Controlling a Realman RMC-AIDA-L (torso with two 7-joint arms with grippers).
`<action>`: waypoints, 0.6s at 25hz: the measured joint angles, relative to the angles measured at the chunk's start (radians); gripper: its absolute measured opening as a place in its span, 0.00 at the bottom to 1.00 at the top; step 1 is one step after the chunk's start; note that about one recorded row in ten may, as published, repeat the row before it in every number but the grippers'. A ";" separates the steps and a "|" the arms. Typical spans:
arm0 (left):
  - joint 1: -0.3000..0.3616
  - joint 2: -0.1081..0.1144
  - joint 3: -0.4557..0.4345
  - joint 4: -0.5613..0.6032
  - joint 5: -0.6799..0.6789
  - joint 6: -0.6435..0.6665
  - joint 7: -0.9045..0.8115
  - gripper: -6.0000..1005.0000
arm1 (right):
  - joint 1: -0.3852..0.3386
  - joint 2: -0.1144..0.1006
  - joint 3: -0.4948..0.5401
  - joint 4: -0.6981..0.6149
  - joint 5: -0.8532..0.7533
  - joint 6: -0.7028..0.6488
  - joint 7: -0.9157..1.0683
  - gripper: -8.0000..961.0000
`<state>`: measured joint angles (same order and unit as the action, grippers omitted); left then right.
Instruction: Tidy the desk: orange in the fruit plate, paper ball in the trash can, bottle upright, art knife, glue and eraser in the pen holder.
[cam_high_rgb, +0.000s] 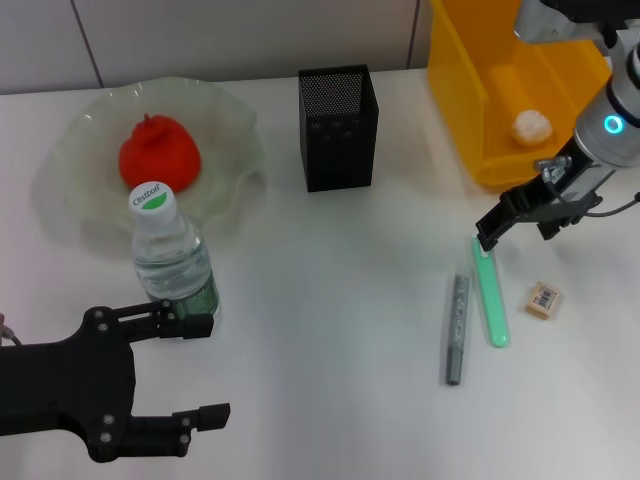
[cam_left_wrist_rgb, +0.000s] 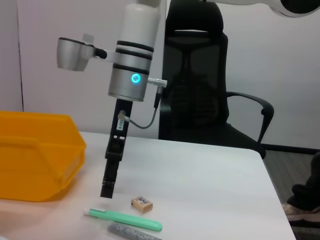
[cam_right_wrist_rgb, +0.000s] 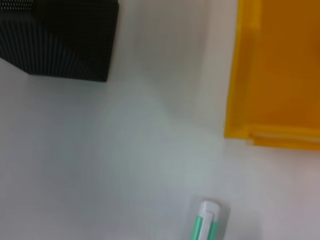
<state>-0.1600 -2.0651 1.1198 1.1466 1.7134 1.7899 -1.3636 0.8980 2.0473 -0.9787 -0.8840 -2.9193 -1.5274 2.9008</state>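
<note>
The right gripper (cam_high_rgb: 487, 238) hangs just above the far tip of a green art knife (cam_high_rgb: 491, 298) on the white bench (cam_high_rgb: 330, 330); from here its jaws look open with nothing in them, though the angle makes that hard to confirm. The knife lies flat, with a grey glue stick (cam_high_rgb: 456, 328) just beside it on the robot's left and the tan eraser (cam_high_rgb: 543, 299) near it on the other side. Behind the right gripper stands the yellow trash can (cam_high_rgb: 470, 110), with the white paper ball (cam_high_rgb: 531, 126) inside it. The black mesh pen holder (cam_high_rgb: 338, 127) stands farther left, well apart from the knife. At the near left, the left gripper (cam_high_rgb: 205, 370) is raised with its jaws spread wide and holding nothing. The bottle (cam_high_rgb: 172, 259) stands upright just beyond its farther finger. Behind the bottle, the orange (cam_high_rgb: 159, 153) sits in the pale green fruit plate (cam_high_rgb: 235, 120).
</note>
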 joint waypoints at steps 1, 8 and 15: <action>0.000 0.000 0.000 0.000 0.000 0.001 0.000 0.80 | 0.006 -0.001 0.000 0.013 0.000 0.011 0.000 0.82; 0.001 0.000 0.000 0.000 -0.004 0.001 0.000 0.80 | 0.036 0.000 -0.015 0.078 0.000 0.063 0.000 0.82; -0.001 0.000 0.001 0.000 -0.005 0.000 0.000 0.80 | 0.050 0.006 -0.020 0.102 0.000 0.077 0.007 0.82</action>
<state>-0.1611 -2.0647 1.1204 1.1463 1.7089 1.7900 -1.3634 0.9479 2.0534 -0.9988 -0.7825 -2.9191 -1.4504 2.9080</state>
